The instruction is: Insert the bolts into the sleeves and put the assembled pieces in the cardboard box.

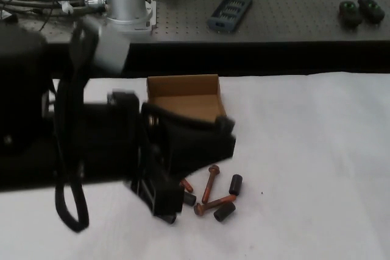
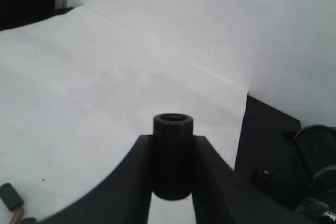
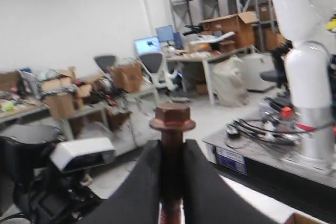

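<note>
Left wrist view: left jaws grip a sleeve [image 2: 173, 153]; right wrist view: right jaws a bolt [image 3: 172, 124].

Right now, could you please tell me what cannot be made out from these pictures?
High view: an arm hides the cardboard box's front, so part of its inside is unseen.
High view: that arm covers most of one loose bolt.
Right wrist view: the right fingers hide the sides of the held bolt's shank.
Left wrist view: the left fingers hide the held sleeve's lower sides.
</note>
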Tool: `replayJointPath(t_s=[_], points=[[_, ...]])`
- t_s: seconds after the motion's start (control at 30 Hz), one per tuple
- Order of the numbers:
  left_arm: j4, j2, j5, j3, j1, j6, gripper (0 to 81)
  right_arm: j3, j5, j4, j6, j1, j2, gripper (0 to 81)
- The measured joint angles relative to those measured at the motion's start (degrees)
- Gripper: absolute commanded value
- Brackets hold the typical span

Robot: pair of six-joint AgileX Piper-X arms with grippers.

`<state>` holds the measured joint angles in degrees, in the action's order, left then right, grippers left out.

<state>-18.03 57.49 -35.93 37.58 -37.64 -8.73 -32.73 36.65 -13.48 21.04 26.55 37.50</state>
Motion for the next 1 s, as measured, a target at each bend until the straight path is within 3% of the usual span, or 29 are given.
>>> replayJointPath(t_s=[0.1, 0.27, 0.53, 0.8, 1.0], points=[[0.00, 0.00, 0.00, -0.49, 0.04, -0.13, 0.6, 6.95, 3.46, -13.42, 1.26, 0.74, 4.00, 3.8], [-0.16, 0.00, -0.25, -0.48, -0.02, 1.52, 0.6, 9.83, 4.91, -29.38, 8.68, 3.18, 8.96, 3.8], [-2.21, 0.00, -5.85, -0.48, -0.02, 8.73, 0.6, 9.83, 5.33, -37.30, 11.82, 7.52, 14.36, 3.8], [-4.01, 0.00, -8.04, -0.48, -0.02, 8.73, 0.6, 9.97, 5.51, -43.03, 12.55, 12.64, 18.84, 3.8], [-8.24, 0.00, -9.74, -0.48, -0.02, 8.73, 0.6, 9.97, 5.59, -43.37, 12.70, 13.47, 19.46, 3.8]])
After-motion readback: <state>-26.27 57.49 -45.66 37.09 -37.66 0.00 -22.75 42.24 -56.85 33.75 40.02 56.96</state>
